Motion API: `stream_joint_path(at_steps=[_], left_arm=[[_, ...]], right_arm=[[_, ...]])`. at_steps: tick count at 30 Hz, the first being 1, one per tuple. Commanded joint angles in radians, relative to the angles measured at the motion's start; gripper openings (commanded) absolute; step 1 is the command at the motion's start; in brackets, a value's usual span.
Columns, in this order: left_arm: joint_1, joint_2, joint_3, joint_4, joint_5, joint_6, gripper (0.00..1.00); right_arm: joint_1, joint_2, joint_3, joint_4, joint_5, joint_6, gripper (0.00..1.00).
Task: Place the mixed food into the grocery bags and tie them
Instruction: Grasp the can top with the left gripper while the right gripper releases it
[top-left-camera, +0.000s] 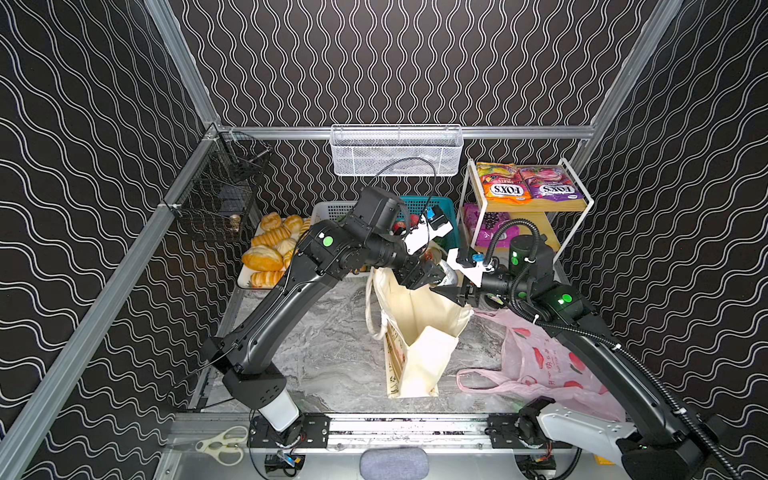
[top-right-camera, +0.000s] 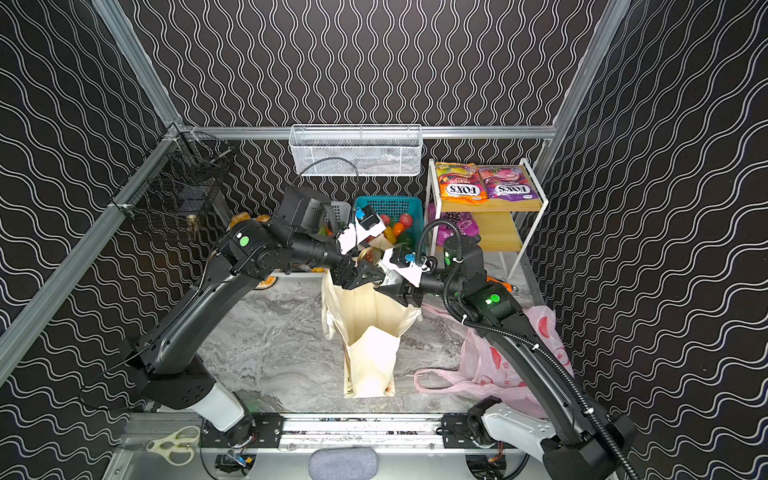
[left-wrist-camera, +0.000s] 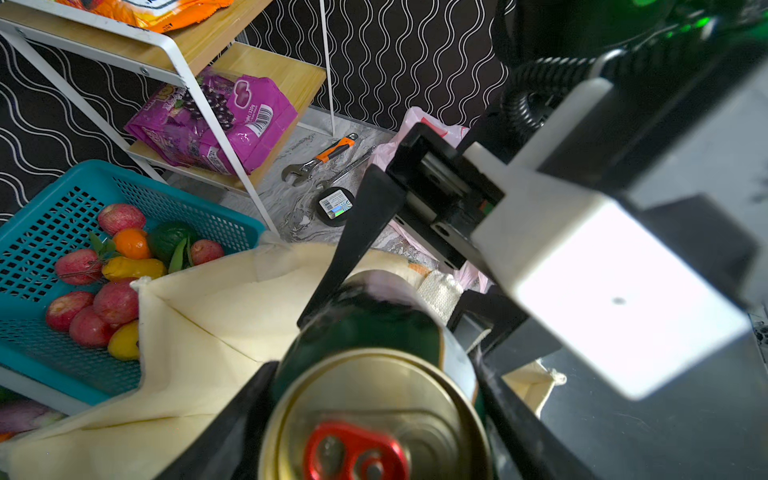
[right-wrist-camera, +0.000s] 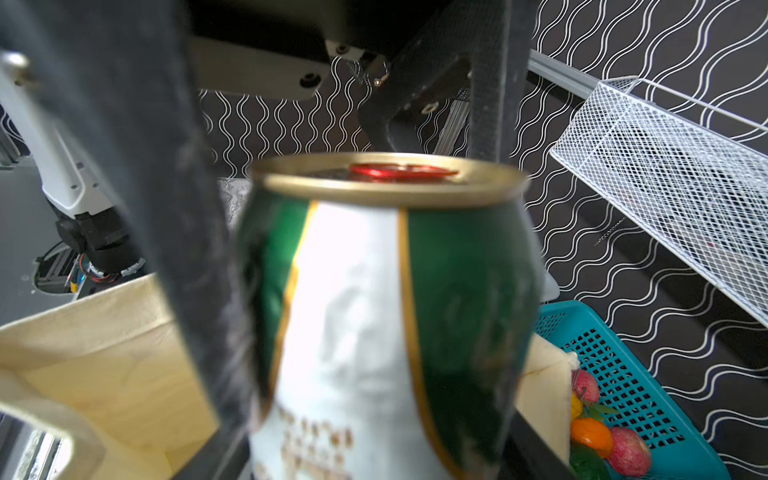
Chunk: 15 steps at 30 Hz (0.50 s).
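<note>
While can (right-wrist-camera: 374, 291) hangs over tote (top-left-camera: 419, 320), prob. gripped

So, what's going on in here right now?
Both arms meet over the open cream canvas tote. The right gripper is clamped on the green drink can, holding it just above the tote's mouth. The left gripper has its fingers on either side of the can's top, but whether they grip it is unclear. The pink plastic bag lies crumpled on the table beside the tote.
</note>
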Motion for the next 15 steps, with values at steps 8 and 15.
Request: stream_joint_path(at_steps=[8,15], left_arm=[[0.000,0.007,-0.004,0.004,0.001,0.003,0.38],[0.002,-0.006,0.032,0.017,-0.097,-0.089,0.29]], right_arm=[[0.004,-0.031,-0.018,0.095,-0.075,0.035,0.63],[0.004,-0.056,-0.038,0.077,-0.039,0.165,1.00]])
